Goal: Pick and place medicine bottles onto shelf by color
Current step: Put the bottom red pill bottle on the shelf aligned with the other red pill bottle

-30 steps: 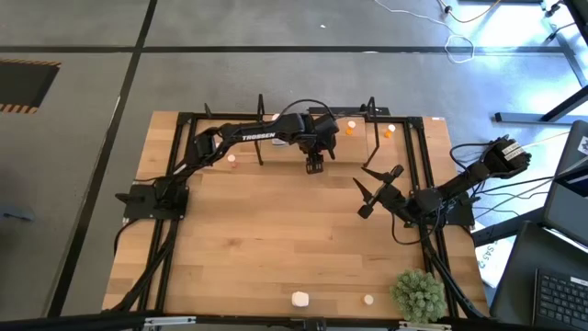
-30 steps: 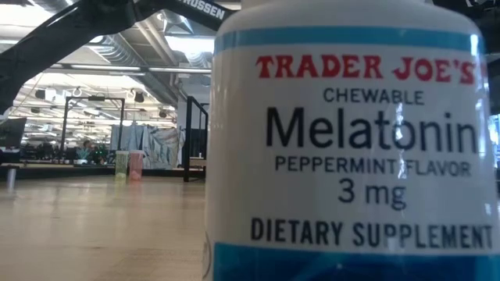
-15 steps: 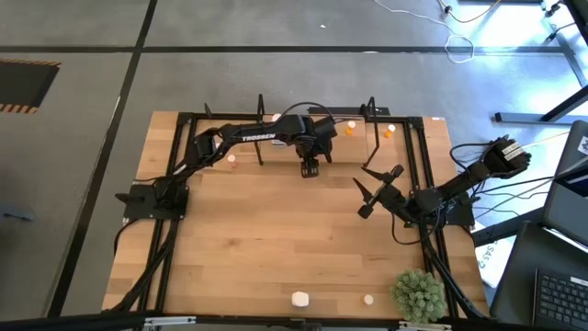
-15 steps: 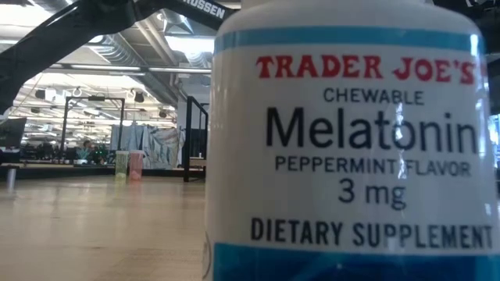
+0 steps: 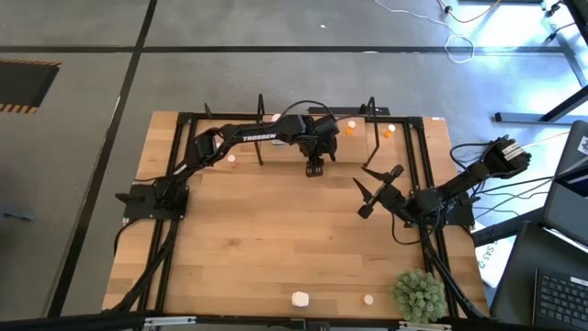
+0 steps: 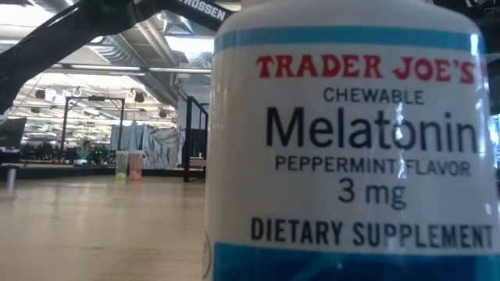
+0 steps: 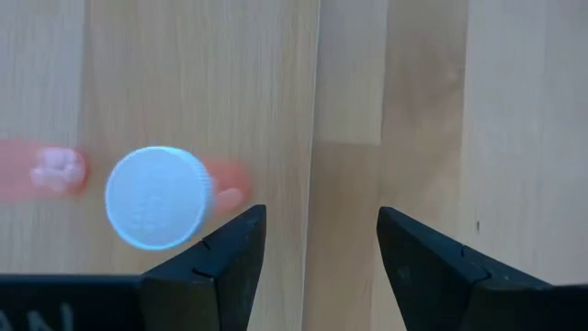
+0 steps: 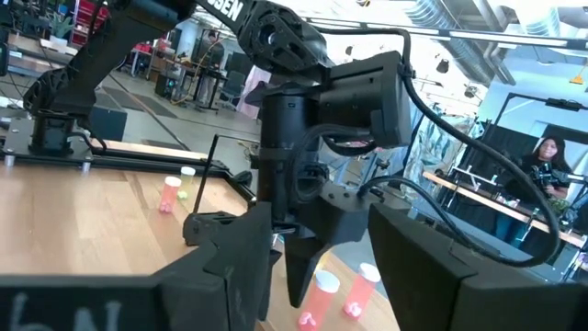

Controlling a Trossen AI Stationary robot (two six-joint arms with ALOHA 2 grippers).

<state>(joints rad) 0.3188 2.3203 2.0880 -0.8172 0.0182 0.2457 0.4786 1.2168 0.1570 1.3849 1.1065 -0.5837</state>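
My left gripper (image 5: 314, 168) (image 7: 322, 216) hangs open over the far middle of the table, fingers pointing down, just in front of the shelf (image 5: 261, 129) with its thin black uprights. A pink bottle with a white cap (image 7: 158, 198) stands on the wood beside one finger, outside the gap; a second pink bottle (image 7: 55, 171) is blurred beyond it. The right wrist view shows these two pink bottles (image 8: 322, 290) at the left gripper's tips. My right gripper (image 5: 377, 188) (image 8: 317, 216) waits open at the table's right. Orange and pale bottles (image 5: 350, 128) (image 5: 389, 131) stand at the far edge.
A large white melatonin bottle (image 6: 348, 140) stands right in front of the low camera; it is the white bottle (image 5: 299, 299) at the near edge, with a small bottle (image 5: 368, 299) and a green plant (image 5: 418, 294) beside it. Two small bottles (image 5: 232, 158) stand far left. A person (image 8: 542, 161) sits beyond the table.
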